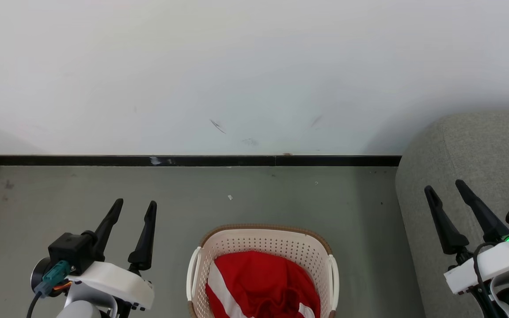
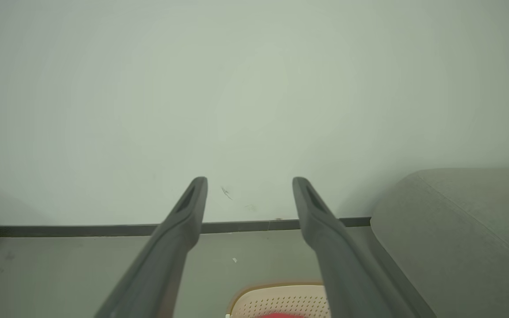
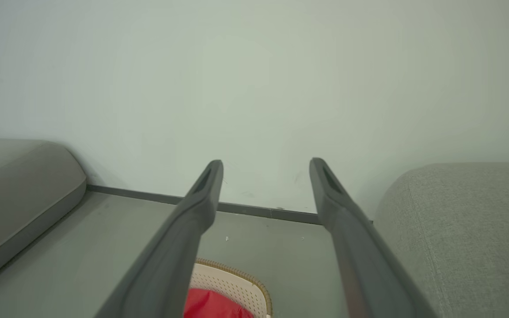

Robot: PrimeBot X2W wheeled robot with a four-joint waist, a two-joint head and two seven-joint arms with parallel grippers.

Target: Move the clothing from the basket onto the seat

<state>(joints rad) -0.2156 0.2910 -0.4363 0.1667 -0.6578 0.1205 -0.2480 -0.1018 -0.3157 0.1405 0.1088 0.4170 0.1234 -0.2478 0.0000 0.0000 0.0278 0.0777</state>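
Note:
Red clothing (image 1: 261, 282) with a white trim band lies bunched inside the cream basket (image 1: 263, 240), which stands on the floor at the bottom middle of the head view. The grey seat (image 1: 480, 154) rises at the right. My left gripper (image 1: 136, 205) is open to the left of the basket, holding nothing. My right gripper (image 1: 443, 186) is open in front of the seat's rounded side, also holding nothing. The left wrist view shows the basket rim (image 2: 276, 293) and the seat (image 2: 466, 229) beyond my left gripper (image 2: 250, 181). In the right wrist view, the basket (image 3: 232, 282) and clothing (image 3: 212, 304) show low beyond my right gripper.
A white wall (image 1: 254, 75) with a black baseboard (image 1: 184, 160) runs behind the basket across the grey floor (image 1: 281, 194). Another grey cushion (image 3: 16, 194) lies at the left of the right wrist view.

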